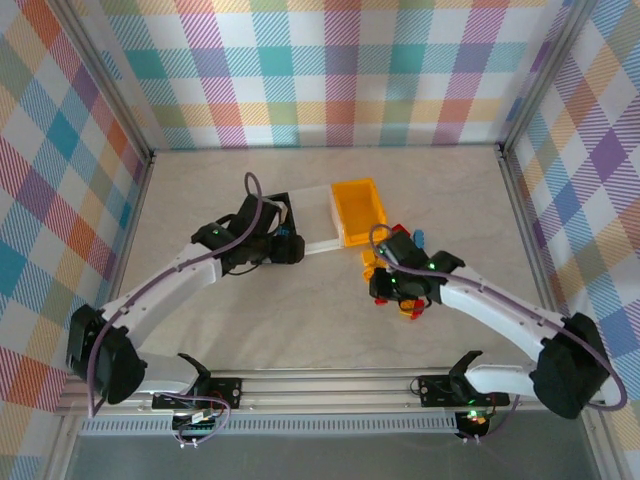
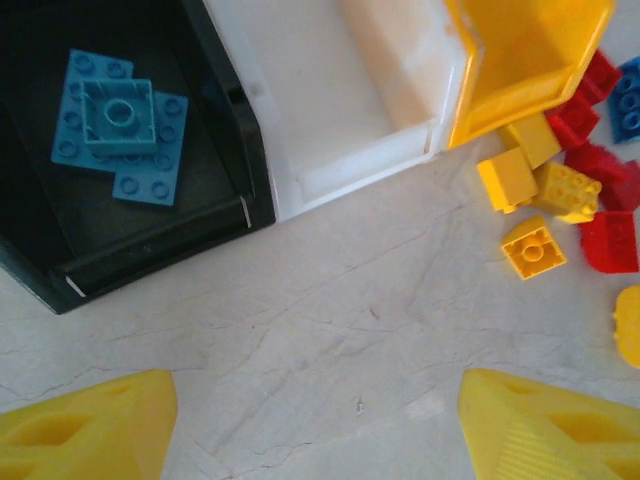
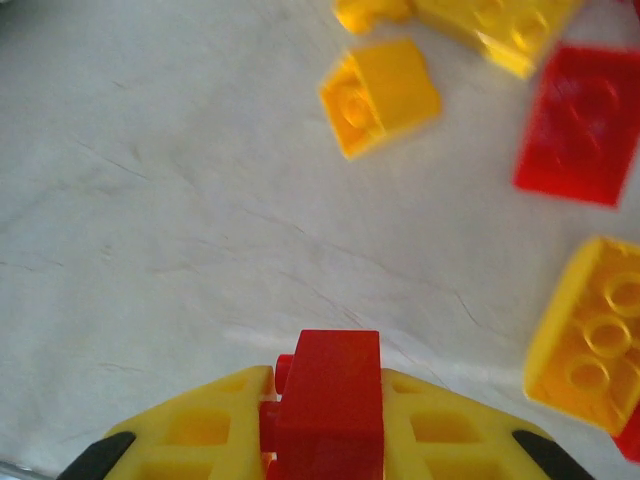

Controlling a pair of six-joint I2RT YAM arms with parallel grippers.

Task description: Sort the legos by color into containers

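A red lego (image 3: 330, 385) sits squeezed btwn the two yellow fingers (image 3: 200, 435) of the right gripper (image 3: 328, 425), so this gripper is closed tight on it, w/ the table (image 3: 150, 200) well below. More legos lie on the table ahead of those fingers. A small yellow lego (image 3: 380, 95) is ahead & a bit to the right. A flat red lego (image 3: 585, 125) is further right. A big yellow lego (image 3: 590, 345) is close by on the right side. None of them touch the gripper. From up top, the yellow bin (image 1: 360, 210) stands just past this gripper & a little to its left. The left gripper (image 2: 320, 440) is open: its two fingers (image 2: 90, 430) stand wide apart w/ bare table btwn them. Ahead of it, on the left-finger side, is the black bin (image 2: 230, 130), w/ light blue legos (image 2: 118, 125) lying flat inside, one on top of the others. Straight ahead is the white bin (image 2: 340, 90), right beside the black one. Ahead on the right-finger side is the yellow bin, touching the white bin's corner. Just near that bin, on the table, lies a loose pile (image 2: 560, 195) of yellow, red & blue legos, well apart from the left gripper's fingers.
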